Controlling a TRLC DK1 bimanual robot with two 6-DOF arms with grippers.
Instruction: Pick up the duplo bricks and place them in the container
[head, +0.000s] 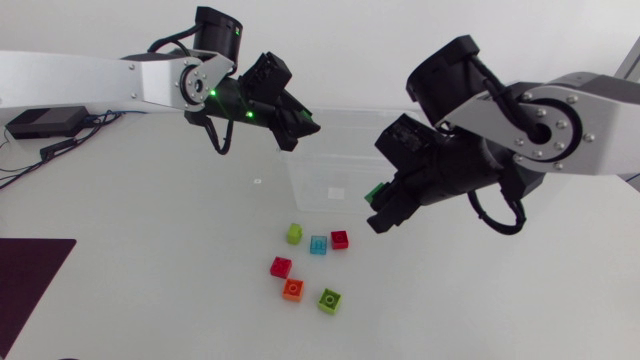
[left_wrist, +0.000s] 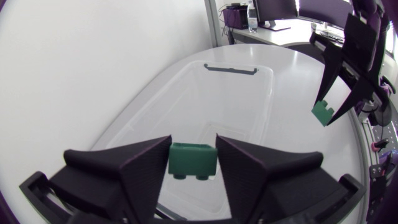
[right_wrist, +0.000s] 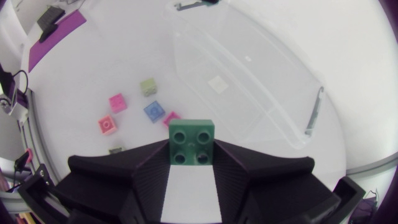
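Since both grippers are loaded, status first: left gripper (left_wrist: 193, 150) is clamped on a dark green brick (left_wrist: 193, 160), fingers only as far apart as the brick is wide, hanging over the clear container (head: 300, 185) near its far corner. Right gripper (right_wrist: 191, 150) pinches the other dark green brick (right_wrist: 191, 138) the same way, studs facing the wrist camera, close to the container's right side; can't tell if it's over the opening. Handling, my read: light, rigid moulded plastic with smooth walls, not fragile, so a short drop is fine. Take them across two opposite flat sides, not the studs; a skewed pinch will likely let one twist. Count: one container, two bricks held, six loose on the table in front of the container: lime brick (head: 294, 233), blue brick (head: 318, 245), red brick (head: 340, 239), magenta brick (head: 281, 266), orange brick (head: 292, 290), second lime brick (head: 330, 299). Eight bricks total, none seen inside.
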